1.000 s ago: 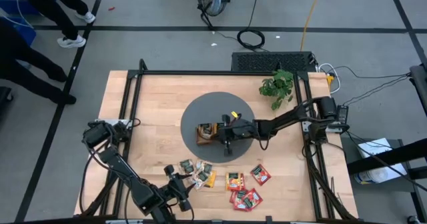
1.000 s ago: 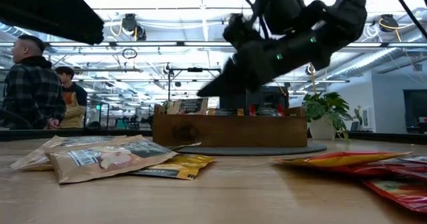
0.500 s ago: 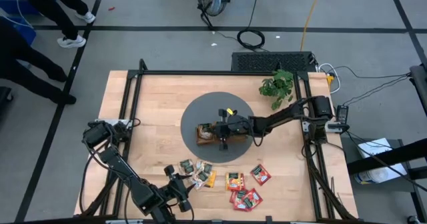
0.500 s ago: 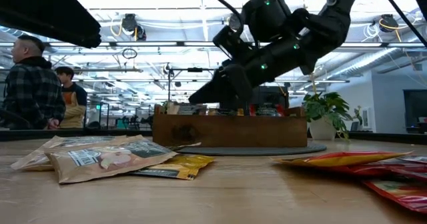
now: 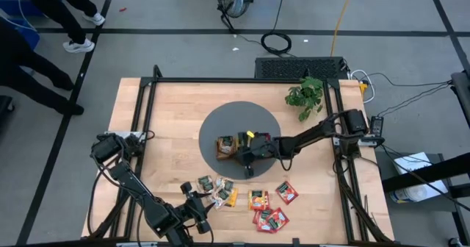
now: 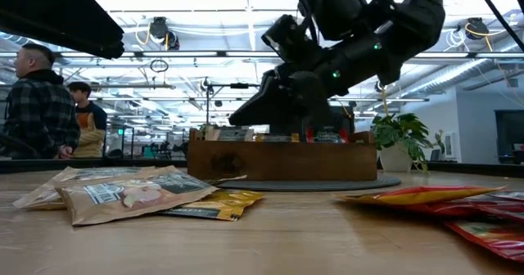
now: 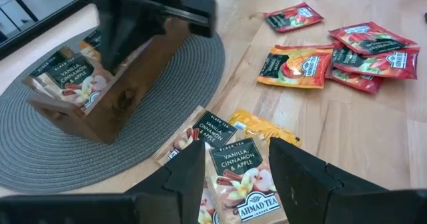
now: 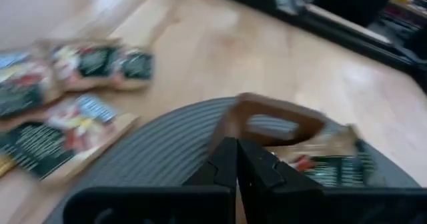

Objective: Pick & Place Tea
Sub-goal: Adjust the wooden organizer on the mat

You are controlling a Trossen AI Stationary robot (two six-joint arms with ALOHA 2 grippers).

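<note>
In the high view the right gripper [image 5: 246, 148] sits over the wooden tray [image 5: 227, 146] on the round grey mat [image 5: 220, 123] at the frame's centre; its wrist view shows the two fingers [image 8: 224, 163] pressed together with nothing between them. The tea sachets [image 5: 220, 190] lie scattered on the worktop [image 5: 169, 115] along the lower middle of the frame, red ones [image 5: 273, 217] to the right. The left gripper [image 5: 197, 212] waits at lower left beside them, its fingers [image 7: 190, 174] spread apart and empty.
</note>
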